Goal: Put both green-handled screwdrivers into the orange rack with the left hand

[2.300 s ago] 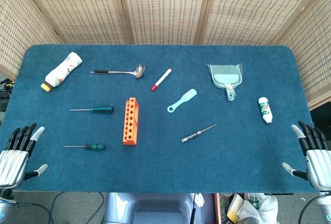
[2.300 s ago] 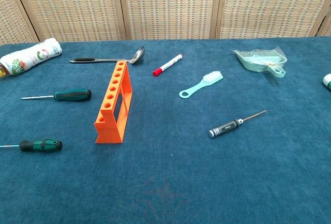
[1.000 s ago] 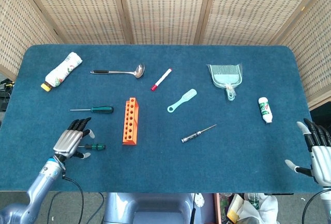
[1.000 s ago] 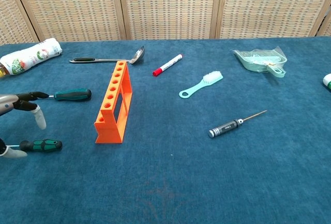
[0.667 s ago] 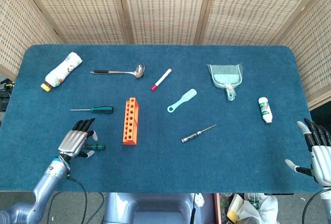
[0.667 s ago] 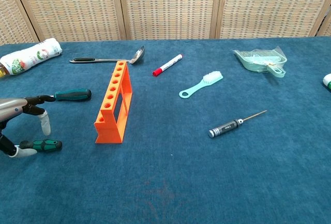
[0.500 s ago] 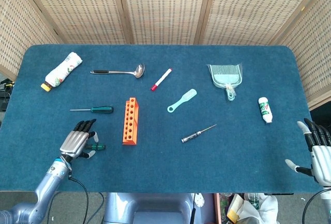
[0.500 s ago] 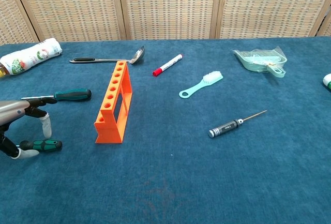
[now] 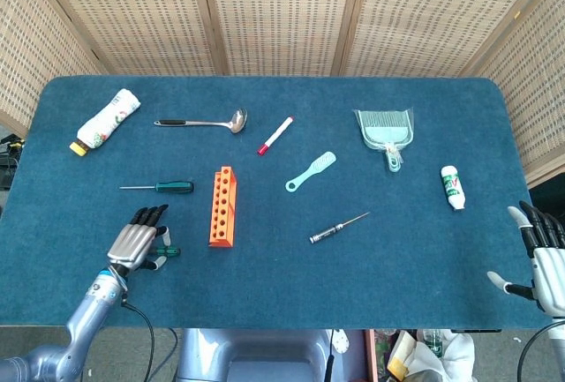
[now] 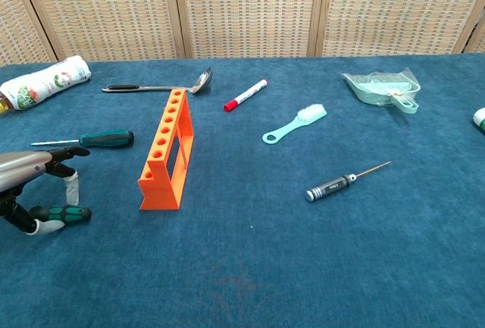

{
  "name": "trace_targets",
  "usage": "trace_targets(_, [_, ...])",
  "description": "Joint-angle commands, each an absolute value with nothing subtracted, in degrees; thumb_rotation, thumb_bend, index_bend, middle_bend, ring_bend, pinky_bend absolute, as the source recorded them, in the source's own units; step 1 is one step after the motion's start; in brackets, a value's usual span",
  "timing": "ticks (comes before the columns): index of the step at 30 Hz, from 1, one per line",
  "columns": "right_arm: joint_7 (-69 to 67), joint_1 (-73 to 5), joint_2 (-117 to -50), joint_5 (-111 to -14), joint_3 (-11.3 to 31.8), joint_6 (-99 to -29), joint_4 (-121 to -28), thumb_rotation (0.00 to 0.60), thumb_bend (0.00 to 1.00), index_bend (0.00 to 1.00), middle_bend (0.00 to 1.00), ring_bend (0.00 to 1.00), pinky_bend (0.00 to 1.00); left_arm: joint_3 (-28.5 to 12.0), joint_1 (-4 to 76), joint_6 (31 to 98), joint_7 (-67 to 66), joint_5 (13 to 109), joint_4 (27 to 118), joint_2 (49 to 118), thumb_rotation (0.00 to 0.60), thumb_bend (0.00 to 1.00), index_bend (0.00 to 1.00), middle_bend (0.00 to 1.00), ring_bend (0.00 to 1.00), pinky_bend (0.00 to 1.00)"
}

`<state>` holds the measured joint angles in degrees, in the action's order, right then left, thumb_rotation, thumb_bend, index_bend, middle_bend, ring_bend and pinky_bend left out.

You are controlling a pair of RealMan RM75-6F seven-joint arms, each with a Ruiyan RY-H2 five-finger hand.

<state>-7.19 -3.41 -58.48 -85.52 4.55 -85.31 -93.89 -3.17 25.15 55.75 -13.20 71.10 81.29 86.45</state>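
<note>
Two green-handled screwdrivers lie left of the upright orange rack (image 9: 222, 207) (image 10: 167, 151). The far screwdriver (image 9: 172, 187) (image 10: 106, 139) lies free, its shaft pointing left. My left hand (image 9: 134, 243) (image 10: 30, 173) arches over the near screwdriver (image 9: 168, 250) (image 10: 67, 212). Its fingers come down behind the handle and its thumb sits at the handle's left end, with the tool still flat on the cloth. The near screwdriver's shaft is hidden under the hand. At the table's right front corner my right hand (image 9: 540, 254) hovers with its fingers spread, holding nothing.
A white bottle (image 9: 108, 119) and a ladle (image 9: 203, 122) lie at the back left. A red-capped marker (image 9: 275, 135), teal brush (image 9: 311, 171), dustpan (image 9: 386, 132), black precision screwdriver (image 9: 338, 228) and small white bottle (image 9: 452, 187) lie right of the rack.
My left hand has come in from the front left corner and settled lower over the near screwdriver, its fingers curling around the handle. The right hand has drawn back slightly.
</note>
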Motion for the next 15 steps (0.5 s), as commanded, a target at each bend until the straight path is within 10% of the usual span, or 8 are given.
trace_targets(1, [-7.2,-3.4,-58.5,-85.5,4.6,-85.3,-93.9,0.600,0.00,0.05,0.00,0.00,0.00,-3.3,25.1,56.1,-12.7,71.2,81.6,86.3,0.600,0.36,0.58,0.00,0.00,0.00])
trace_targets(15, [-6.7,-3.4,-58.5,-85.8,4.4,-85.4,-94.1,0.600,0.00,0.05,0.00,0.00,0.00,-6.1,23.0,65.9,11.2,82.2,90.7,76.1,0.600,0.37,0.59,0.00,0.00,0.00])
